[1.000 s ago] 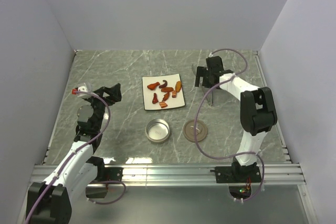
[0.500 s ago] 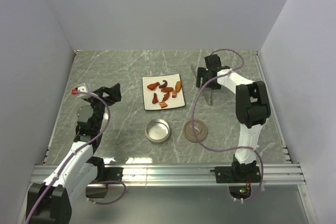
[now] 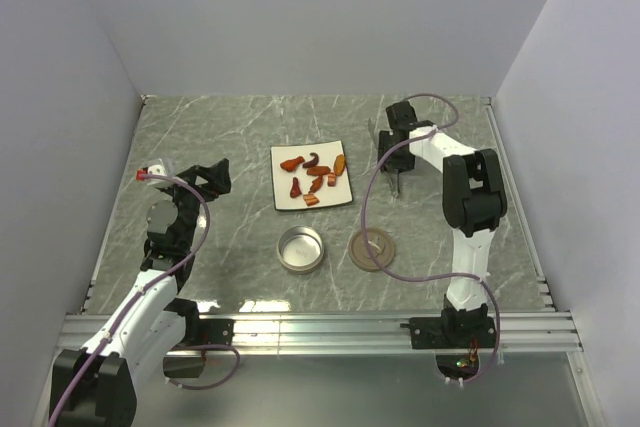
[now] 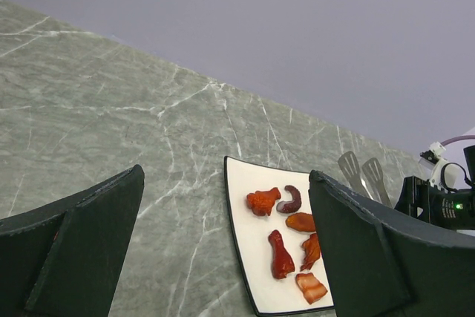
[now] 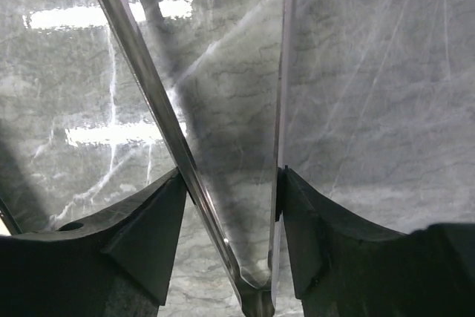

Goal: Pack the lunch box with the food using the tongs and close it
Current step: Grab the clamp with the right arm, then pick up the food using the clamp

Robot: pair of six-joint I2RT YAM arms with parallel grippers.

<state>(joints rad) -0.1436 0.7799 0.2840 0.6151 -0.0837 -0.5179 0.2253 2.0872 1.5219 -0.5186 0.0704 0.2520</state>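
Note:
The tongs (image 3: 397, 181) lie on the marble at the back right, their paddle tips (image 4: 361, 171) showing in the left wrist view. My right gripper (image 3: 391, 145) is down over them. In the right wrist view its fingers (image 5: 230, 174) press on the outer sides of both tong arms (image 5: 141, 72), just above the joint of the V. The food (image 3: 318, 173) sits on a white square plate (image 3: 283, 191). The round silver lunch box (image 3: 283, 250) stands open, with its brown lid (image 3: 373, 248) to its right. My left gripper (image 3: 215, 176) hovers at the left, open, its jaws wide apart (image 4: 226, 174).
The right arm's purple cable (image 3: 372, 209) loops down over the lid. Grey walls close off the table at the back and both sides. An aluminium rail (image 3: 320, 327) runs along the near edge.
My right gripper has moved down and settled over the tongs, and its fingers have narrowed onto the two arms. The left arm, plate, tin and lid have not moved.

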